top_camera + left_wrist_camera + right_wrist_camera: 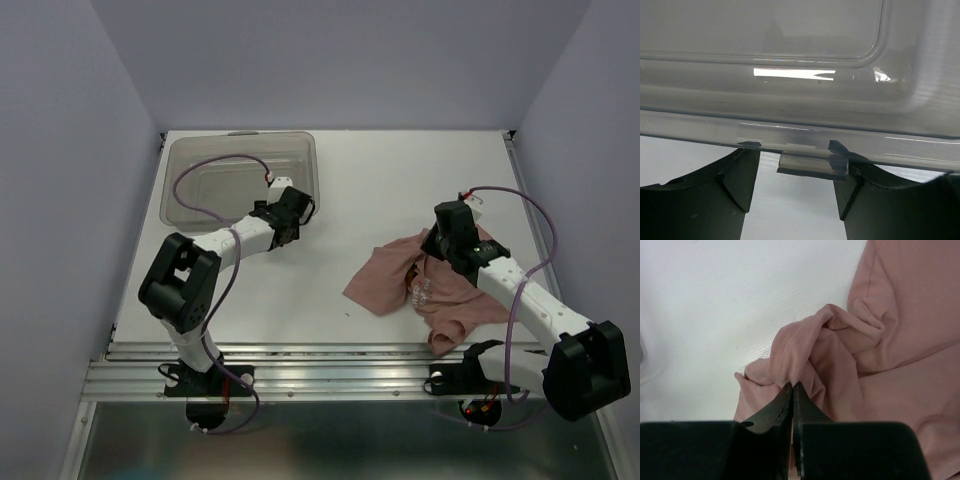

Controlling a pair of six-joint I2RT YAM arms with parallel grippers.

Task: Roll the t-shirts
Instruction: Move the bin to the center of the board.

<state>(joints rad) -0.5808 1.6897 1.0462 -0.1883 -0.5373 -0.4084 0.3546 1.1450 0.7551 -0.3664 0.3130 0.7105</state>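
Note:
A dusty-pink t-shirt lies crumpled on the white table at the right, a pale print showing near its middle. My right gripper sits over its far edge. In the right wrist view the right gripper is shut, pinching a raised fold of the t-shirt between its fingertips. My left gripper is far from the shirt, at the near right corner of the bin. The left wrist view shows the left gripper open, its fingertips at the bin's rim with a small rim tab between them.
A clear grey plastic bin stands at the back left, and it fills the upper part of the left wrist view. Purple cables loop above both arms. A metal rail runs along the table's near edge.

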